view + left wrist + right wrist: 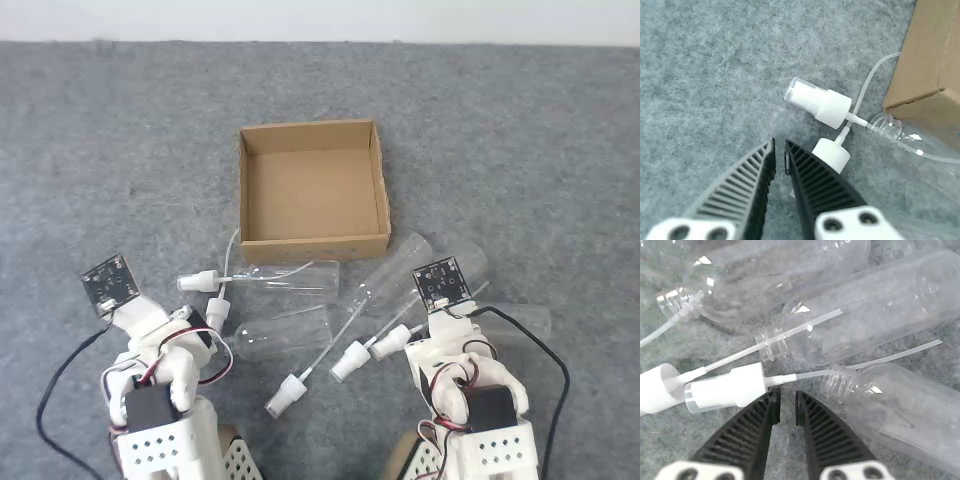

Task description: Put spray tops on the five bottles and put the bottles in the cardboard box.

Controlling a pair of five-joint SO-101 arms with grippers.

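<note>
My left gripper (780, 146) is squeezed almost shut and holds nothing. A white spray top (831, 154) lies right by its tip. A second top (820, 103) lies just past that, and the cardboard box (932, 55) is farther out. My right gripper (787, 394) is nearly shut too, and empty. Another top (725, 387) lies just ahead of it, with the clear bottles (880, 305) beyond on the grey bench (700, 75).

left arm (150, 375) folded low at the near left in the high view, its wrist camera board (110, 282) tilted up and outward. left gripper (780, 145) points downward, dark ribbed fingers (752, 185) drawn almost together, a thin slit between them. right arm (465, 385) folded likewise at the near right. right gripper (787, 392) in the same pose, its slit slightly wider.
</note>
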